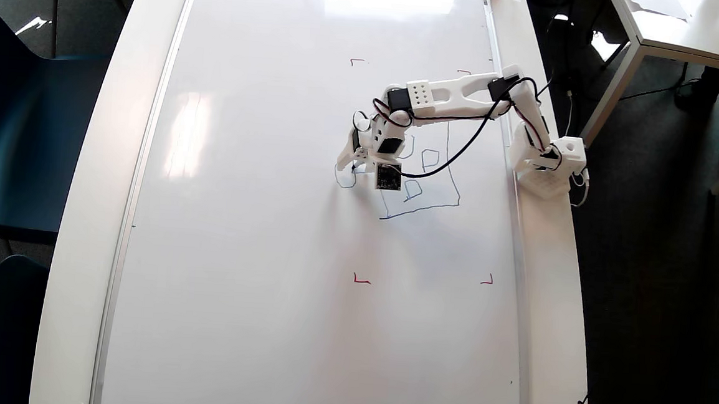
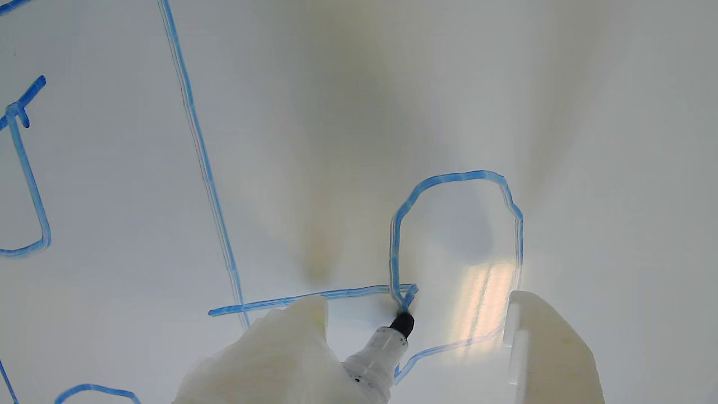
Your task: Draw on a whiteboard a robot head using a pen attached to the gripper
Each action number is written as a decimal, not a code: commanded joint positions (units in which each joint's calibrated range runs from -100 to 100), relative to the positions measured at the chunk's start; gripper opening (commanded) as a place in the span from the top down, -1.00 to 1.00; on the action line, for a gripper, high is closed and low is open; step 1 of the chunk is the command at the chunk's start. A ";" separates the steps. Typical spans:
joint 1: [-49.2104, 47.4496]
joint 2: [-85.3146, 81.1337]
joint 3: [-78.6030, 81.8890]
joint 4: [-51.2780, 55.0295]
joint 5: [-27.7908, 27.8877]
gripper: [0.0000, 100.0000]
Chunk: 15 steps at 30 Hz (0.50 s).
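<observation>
White whiteboard (image 1: 258, 233) covers most of the surface. Robot head (image 1: 444, 198) looks near done: outline, 3 squares, stalk w/ loop closing. Pincer (image 2: 415, 320) fingers apart, pen (image 2: 387, 345) fixed to one, tip on loop.

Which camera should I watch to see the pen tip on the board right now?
The wrist view: the pen fills the bottom centre, its dark tip touching the whiteboard where the blue loop meets the stalk line. In the overhead view the pincer hides all but the pen's tip; the loop shows beside it.
</observation>
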 commanded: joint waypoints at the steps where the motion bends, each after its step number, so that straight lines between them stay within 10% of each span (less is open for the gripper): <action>1: 0.05 -4.93 -1.87 0.22 -0.15 0.57; 15: -4.30 -19.19 -0.87 9.26 -0.10 0.57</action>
